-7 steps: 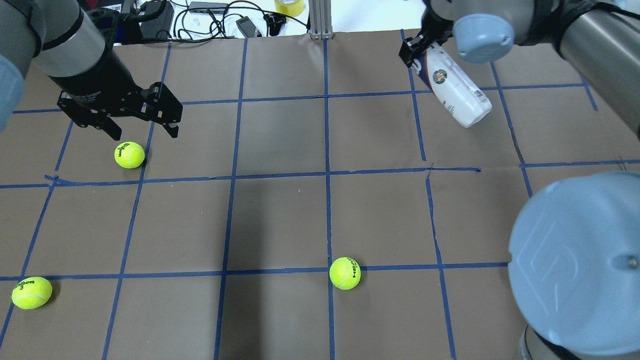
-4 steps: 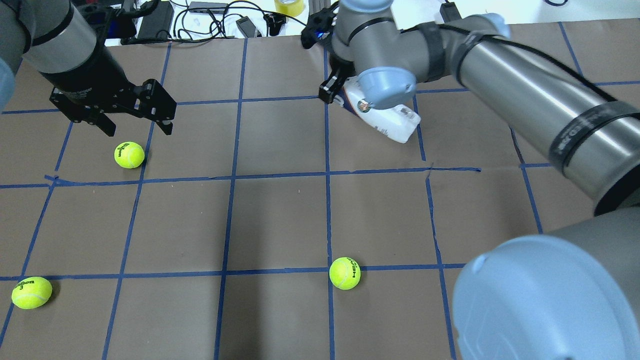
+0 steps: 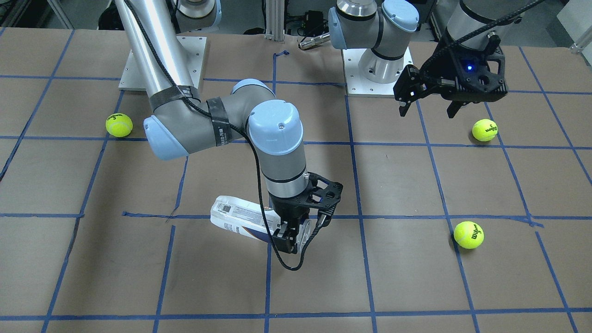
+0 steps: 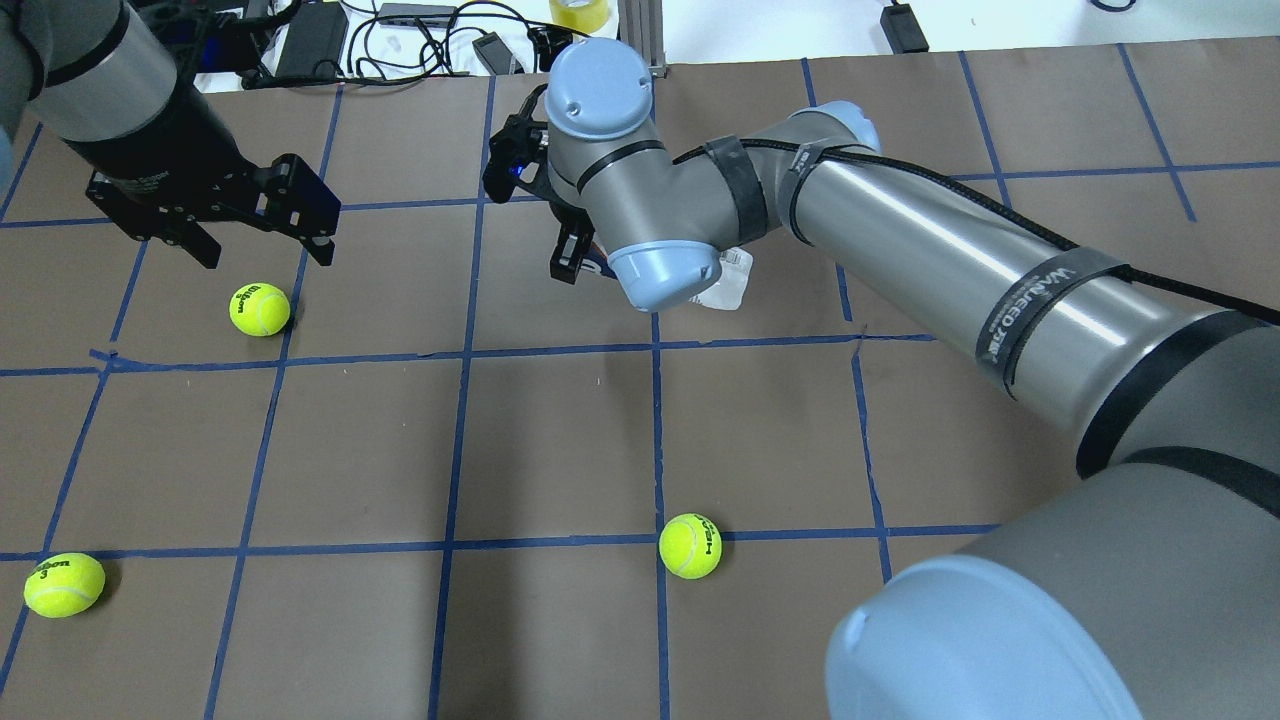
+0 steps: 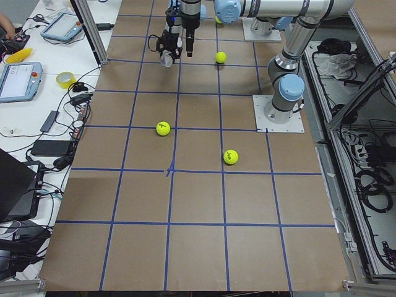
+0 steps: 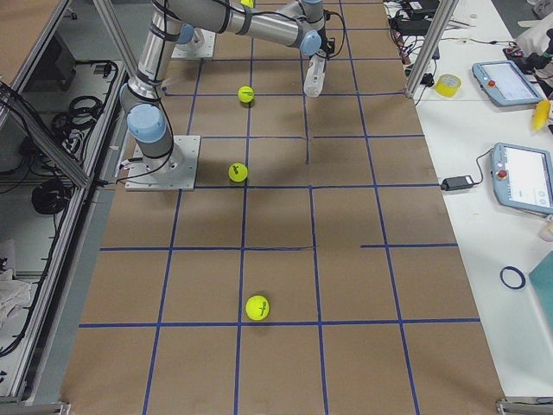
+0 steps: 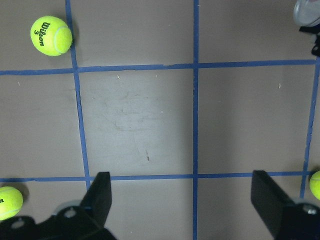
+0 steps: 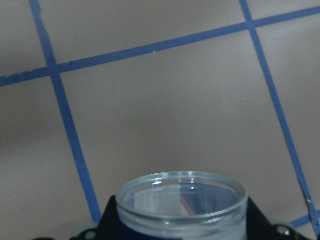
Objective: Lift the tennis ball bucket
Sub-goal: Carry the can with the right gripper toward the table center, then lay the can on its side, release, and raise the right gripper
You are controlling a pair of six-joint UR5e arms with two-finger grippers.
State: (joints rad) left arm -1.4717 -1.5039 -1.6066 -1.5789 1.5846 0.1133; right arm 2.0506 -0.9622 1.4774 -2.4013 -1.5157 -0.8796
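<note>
The tennis ball bucket (image 3: 236, 218), a clear tube with a white label and a navy band, is held at its open end by my right gripper (image 3: 290, 237), which is shut on it. It is tilted above the table's far middle. In the overhead view only its end (image 4: 728, 285) shows from under the right wrist. Its open rim (image 8: 182, 199) fills the bottom of the right wrist view. My left gripper (image 4: 265, 256) is open and empty, hovering just beyond a tennis ball (image 4: 259, 309); it also shows in the front-facing view (image 3: 426, 112).
Two more tennis balls lie on the brown paper, one at the near middle (image 4: 690, 546) and one at the near left (image 4: 63, 584). Cables and devices (image 4: 410, 40) lie past the far edge. The right arm (image 4: 950, 270) spans the table's right half.
My right arm has swung left along the far side of the table, carrying the bucket from the far right to the far middle. My left gripper drifted slightly farther and left.
</note>
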